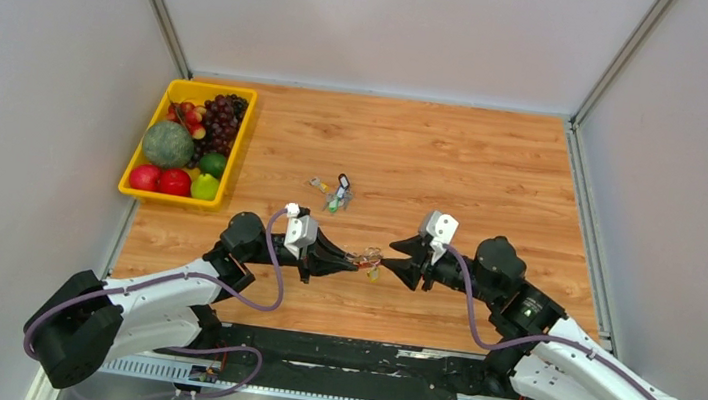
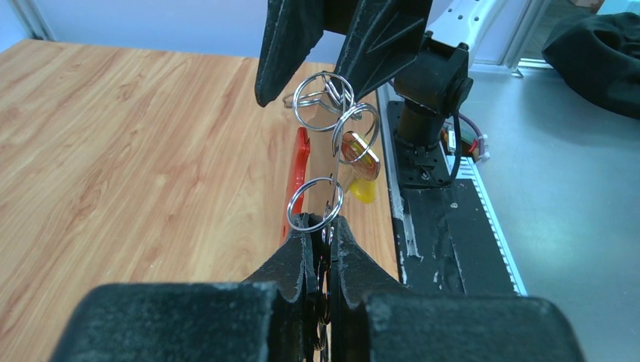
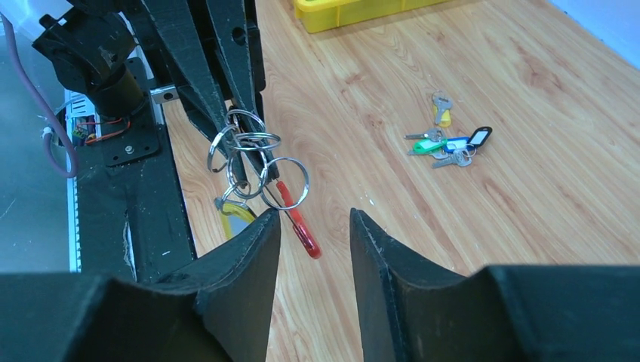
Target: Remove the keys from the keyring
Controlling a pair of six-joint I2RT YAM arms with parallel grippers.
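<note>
The keyring is a bunch of linked silver split rings [image 2: 315, 204] [image 3: 256, 151] [image 1: 367, 258], held in the air between the two arms. A narrow red piece [image 2: 300, 173] [image 3: 299, 219] and a yellow tag [image 2: 363, 188] [image 3: 235, 215] hang from it. My left gripper [image 2: 323, 222] [image 1: 357, 261] is shut on the lowest ring. My right gripper [image 3: 313, 215] [image 1: 390, 252] faces it, open, its fingertips either side of the far ring [image 2: 323, 90]; whether they touch it does not show. I cannot make out keys on the held bunch.
A small cluster of keys with green, black and yellow tags [image 1: 335, 194] [image 3: 447, 143] lies on the wooden table beyond the grippers. A yellow tray [image 1: 134, 191] of fruit stands at the back left. The black base rail [image 1: 351, 366] runs along the near edge.
</note>
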